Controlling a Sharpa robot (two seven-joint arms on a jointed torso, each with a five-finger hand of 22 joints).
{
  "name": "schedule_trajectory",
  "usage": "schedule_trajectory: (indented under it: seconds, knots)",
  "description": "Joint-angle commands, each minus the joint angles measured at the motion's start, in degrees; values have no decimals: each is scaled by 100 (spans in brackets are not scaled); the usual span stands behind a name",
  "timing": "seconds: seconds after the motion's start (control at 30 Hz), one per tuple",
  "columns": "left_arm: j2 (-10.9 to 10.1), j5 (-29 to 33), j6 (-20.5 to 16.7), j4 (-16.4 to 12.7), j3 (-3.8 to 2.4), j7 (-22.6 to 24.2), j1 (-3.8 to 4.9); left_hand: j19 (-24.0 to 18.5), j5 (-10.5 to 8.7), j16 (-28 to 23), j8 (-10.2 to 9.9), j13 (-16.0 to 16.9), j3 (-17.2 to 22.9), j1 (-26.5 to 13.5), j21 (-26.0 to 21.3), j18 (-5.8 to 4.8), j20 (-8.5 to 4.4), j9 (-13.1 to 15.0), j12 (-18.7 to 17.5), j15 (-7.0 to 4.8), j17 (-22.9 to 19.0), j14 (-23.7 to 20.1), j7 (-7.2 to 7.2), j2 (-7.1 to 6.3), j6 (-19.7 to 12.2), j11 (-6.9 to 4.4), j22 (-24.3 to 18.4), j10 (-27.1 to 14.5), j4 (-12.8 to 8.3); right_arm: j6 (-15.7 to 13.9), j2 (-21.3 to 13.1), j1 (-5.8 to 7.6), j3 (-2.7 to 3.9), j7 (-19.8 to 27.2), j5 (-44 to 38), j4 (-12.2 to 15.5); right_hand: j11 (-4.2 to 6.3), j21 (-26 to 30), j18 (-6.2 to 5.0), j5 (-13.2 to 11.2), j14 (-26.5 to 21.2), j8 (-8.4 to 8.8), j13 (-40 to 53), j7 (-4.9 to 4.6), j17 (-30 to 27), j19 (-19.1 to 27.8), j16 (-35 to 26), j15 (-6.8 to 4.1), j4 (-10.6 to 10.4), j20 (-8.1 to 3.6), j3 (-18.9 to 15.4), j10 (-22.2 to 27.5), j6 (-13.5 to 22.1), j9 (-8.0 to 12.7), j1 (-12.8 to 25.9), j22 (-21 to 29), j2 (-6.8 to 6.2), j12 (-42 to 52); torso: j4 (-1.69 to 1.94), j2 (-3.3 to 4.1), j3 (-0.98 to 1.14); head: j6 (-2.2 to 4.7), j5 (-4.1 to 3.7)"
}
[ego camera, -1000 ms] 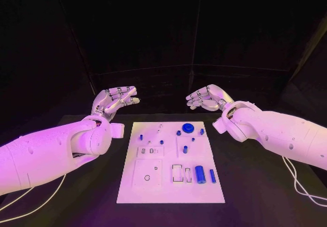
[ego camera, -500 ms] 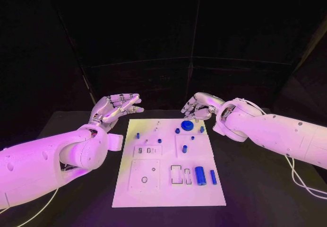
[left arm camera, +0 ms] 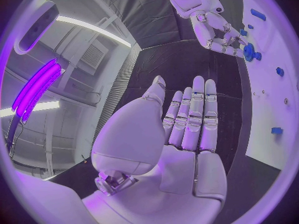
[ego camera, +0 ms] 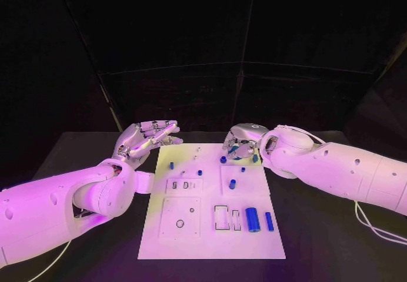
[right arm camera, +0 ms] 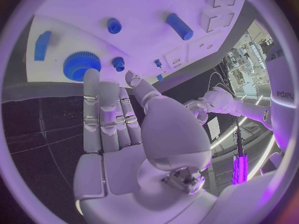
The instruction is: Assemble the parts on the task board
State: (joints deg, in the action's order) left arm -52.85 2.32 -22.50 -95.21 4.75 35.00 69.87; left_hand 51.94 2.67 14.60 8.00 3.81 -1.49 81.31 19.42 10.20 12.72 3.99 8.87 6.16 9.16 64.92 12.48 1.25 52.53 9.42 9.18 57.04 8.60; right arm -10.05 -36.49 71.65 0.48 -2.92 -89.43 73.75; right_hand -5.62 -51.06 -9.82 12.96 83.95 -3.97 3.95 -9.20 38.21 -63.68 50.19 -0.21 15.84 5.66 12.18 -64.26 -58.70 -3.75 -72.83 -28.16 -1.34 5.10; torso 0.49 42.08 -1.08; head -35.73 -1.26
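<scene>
Blue gear [right arm camera: 81,65] beyond right hand [right arm camera: 118,119] fingertips, wrist view | both hands empty, spread; left hand [ego camera: 149,136]

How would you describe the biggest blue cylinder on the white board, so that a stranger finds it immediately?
Start from the task board, the white plate in the middle of the black table. On its near right part, next to the rectangular cut-outs, lies the big blue cylinder. It is much thicker than the slim blue bar to its right.
</scene>
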Motion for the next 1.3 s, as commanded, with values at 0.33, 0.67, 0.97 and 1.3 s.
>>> schedule_trajectory:
  seconds: [0.33, 0.67, 0.97, 1.3]
  knots:
    - [-27, -59, 90, -67, -5, -95, 12, 39, 14, -65, -41, -12, 6, 14, 22, 28, 3, -12, -49, 19, 4, -1, 2, 35, 60, 5, -13, 36, -56, 462, 138, 16, 9, -156, -319, -139, 12, -244, -70, -29, 128, 1, 4, 6, 690, 68, 694, 33, 14, 26, 126, 87, 22, -13, 30, -145, 21, 92, 29, 97, -32, 7, 14]
    - [-32, -59, 109, -75, -5, -118, 15, 39, 14, -97, -55, -13, 6, 14, 16, 26, 5, -15, -68, 25, 2, -18, 7, 37, 65, 9, -20, 37, -72, 527, 296, 16, 10, -112, -321, -320, 7, -523, -44, -23, 166, 1, -1, -7, 1233, 23, 1214, 42, 0, 38, 246, 68, -4, -13, 39, -408, 82, 145, 20, 108, -31, -19, 42]
    - [-51, -59, 110, -76, -5, -130, 28, 38, 14, -123, -66, -13, 12, 18, 10, 24, 8, -17, -83, 30, 1, -30, 11, 44, 68, 14, -27, 38, -86, 569, 357, 16, 11, -81, -321, -352, 16, -919, 24, -23, 190, 2, -7, -14, 1663, -137, 1628, 45, -13, 46, 391, -21, -29, -12, 64, -899, 121, 196, 28, 129, -37, -33, 62]
    - [-52, -59, 125, -60, -5, -140, 42, 38, 14, -123, -66, -13, 12, 18, 10, 24, 8, -17, -83, 30, 1, -30, 11, 44, 68, 14, -27, 38, -86, 747, 435, 16, 11, -95, -321, -432, 61, -1246, 71, -166, 197, -12, 5, -4, 1986, -231, 1952, 16, 17, 27, 672, -271, -107, -17, -28, -1284, 215, 272, 16, 140, -38, -61, 71]
